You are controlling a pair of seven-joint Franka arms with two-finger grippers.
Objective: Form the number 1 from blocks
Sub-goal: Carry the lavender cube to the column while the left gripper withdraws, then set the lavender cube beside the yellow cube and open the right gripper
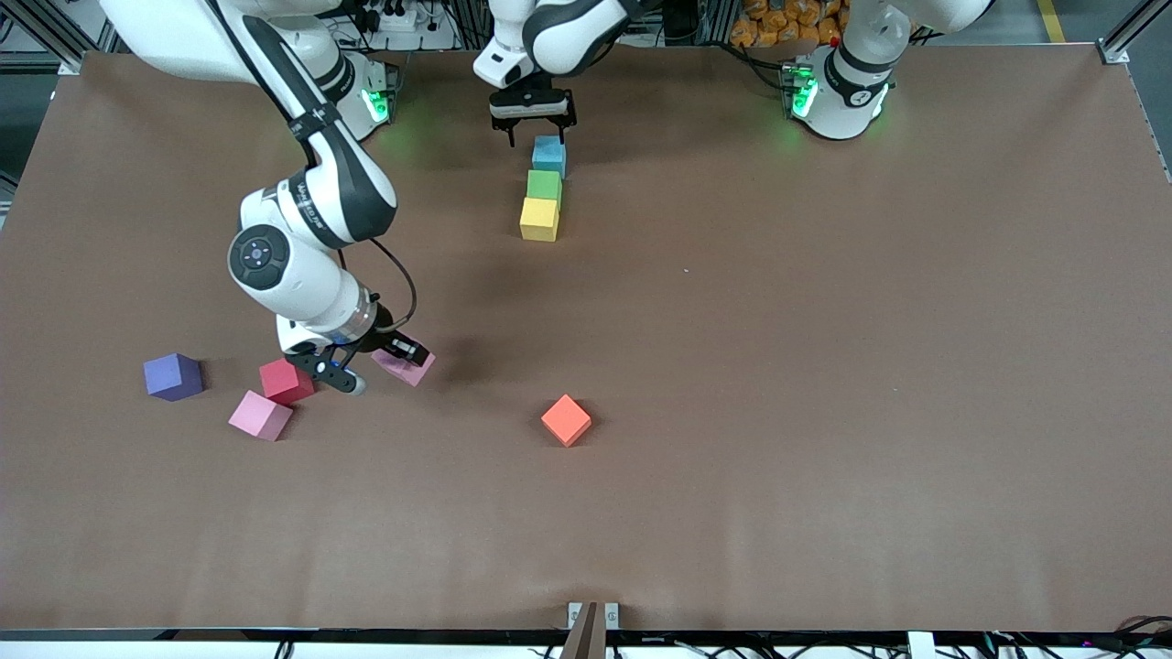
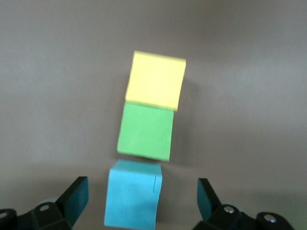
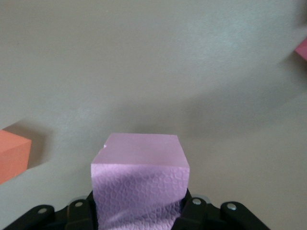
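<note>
Three blocks lie in a touching row mid-table near the bases: light blue (image 1: pixel 549 154) (image 2: pixel 133 194), then green (image 1: pixel 544 185) (image 2: pixel 146 130), then yellow (image 1: pixel 538 220) (image 2: pixel 156 79) nearest the front camera. My left gripper (image 1: pixel 533 128) (image 2: pixel 142 197) hangs open over the light blue block, one finger on each side and neither touching it. My right gripper (image 1: pixel 394 359) (image 3: pixel 139 211) is shut on a pink block (image 1: pixel 407 368) (image 3: pixel 139 182), well above the table. Close by lie a red block (image 1: pixel 286 381), a second pink block (image 1: pixel 260 415) and a purple block (image 1: pixel 172 376). An orange block (image 1: pixel 566 420) (image 3: pixel 12 155) lies alone.
The brown table (image 1: pixel 824 366) is bare toward the left arm's end. A small bracket (image 1: pixel 592 615) sits at the table edge nearest the front camera. The right arm's wrist (image 1: pixel 275 256) hangs over the table near the red block.
</note>
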